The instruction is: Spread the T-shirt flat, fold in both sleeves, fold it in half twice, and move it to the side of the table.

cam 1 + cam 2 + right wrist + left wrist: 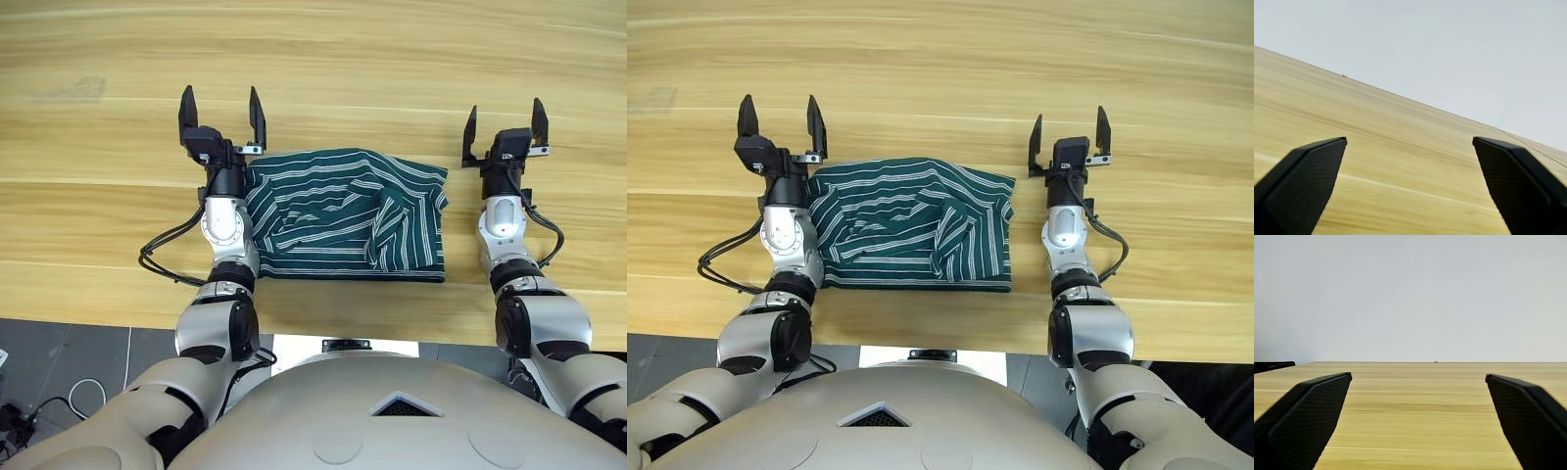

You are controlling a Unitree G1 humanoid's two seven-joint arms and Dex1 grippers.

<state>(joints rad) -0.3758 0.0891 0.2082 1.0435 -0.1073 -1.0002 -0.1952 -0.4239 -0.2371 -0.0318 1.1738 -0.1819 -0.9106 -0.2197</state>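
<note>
- My left gripper was at the far left corner of the T-shirt, just beside the cloth. Its jaws were spread wide, pointing away from me and holding nothing. From the left wrist, bare table lay between the two black fingers.
- I judged that this side had no work done: the left edge of the T-shirt was bunched, and I could make out no left sleeve laid inward.
- The T-shirt itself, dark green with white stripes, lay on the wood between my two arms, close to the table edge nearest me. It was a rumpled, roughly rectangular heap, with creases running across it and a loose flap, perhaps a sleeve, flopped over its right half.
- I took that to mean the first step, spreading it flat, was not yet finished. I could not tell whether any of the layering was a deliberate fold.
- My right gripper was out past the T-shirt's far right corner, clear of the cloth and not touching it. Its jaws were also wide apart and empty, with plain wood between them in the right wrist view.
- What was left, as I read it, was nearly everything: flattening the T-shirt, folding in both sleeves, making the two half-folds, and sliding the bundle to the side of the table.
</note>
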